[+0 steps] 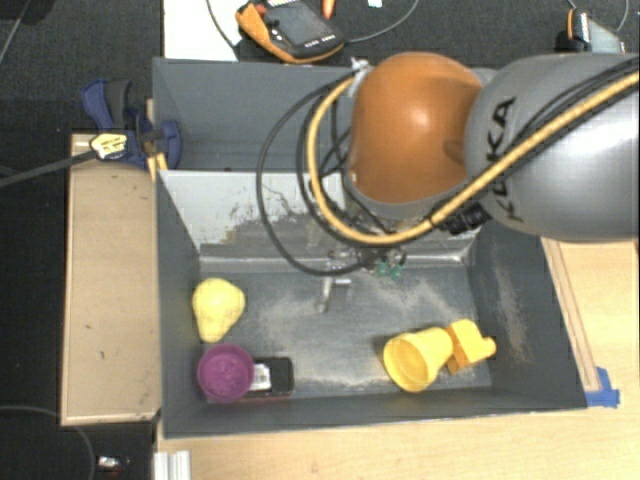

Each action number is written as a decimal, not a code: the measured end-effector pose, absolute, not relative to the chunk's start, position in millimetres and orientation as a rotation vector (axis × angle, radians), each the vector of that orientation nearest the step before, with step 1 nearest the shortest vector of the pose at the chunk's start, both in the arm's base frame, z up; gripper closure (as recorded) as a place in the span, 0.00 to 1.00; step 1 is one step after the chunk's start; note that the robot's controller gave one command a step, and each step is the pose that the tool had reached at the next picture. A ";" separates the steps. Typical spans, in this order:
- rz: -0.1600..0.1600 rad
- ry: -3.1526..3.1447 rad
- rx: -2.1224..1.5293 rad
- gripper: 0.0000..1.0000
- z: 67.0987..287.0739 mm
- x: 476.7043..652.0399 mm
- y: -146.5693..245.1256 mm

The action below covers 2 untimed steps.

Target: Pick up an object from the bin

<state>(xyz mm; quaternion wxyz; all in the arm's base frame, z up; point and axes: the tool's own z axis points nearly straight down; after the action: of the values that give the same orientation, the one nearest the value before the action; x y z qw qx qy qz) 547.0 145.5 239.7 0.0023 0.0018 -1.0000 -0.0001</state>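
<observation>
Arm (560, 138) in from right, orange wrist cover (410, 128) above bin (520, 298) centre, end effector (340, 280) pointing down, grip state unreadable

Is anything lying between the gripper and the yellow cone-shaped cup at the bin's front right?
Nothing visible does. Only bare bin floor lies between the gripper and the yellow cup; the orange piece sits against the cup's right side, away from the gripper.

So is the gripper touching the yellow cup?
Apart. The camera view shows a stretch of bare bin floor between the gripper and the yellow cup, which lies on its side.
</observation>
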 end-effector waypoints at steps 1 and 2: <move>-0.002 -3.145 -0.005 0.00 244.5 548.4 144.3; -0.004 -3.140 0.253 0.00 83.3 553.6 248.8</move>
<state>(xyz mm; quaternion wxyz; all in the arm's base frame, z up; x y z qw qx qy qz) 553.6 248.8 83.3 -0.0043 0.0804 -0.9968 -0.0013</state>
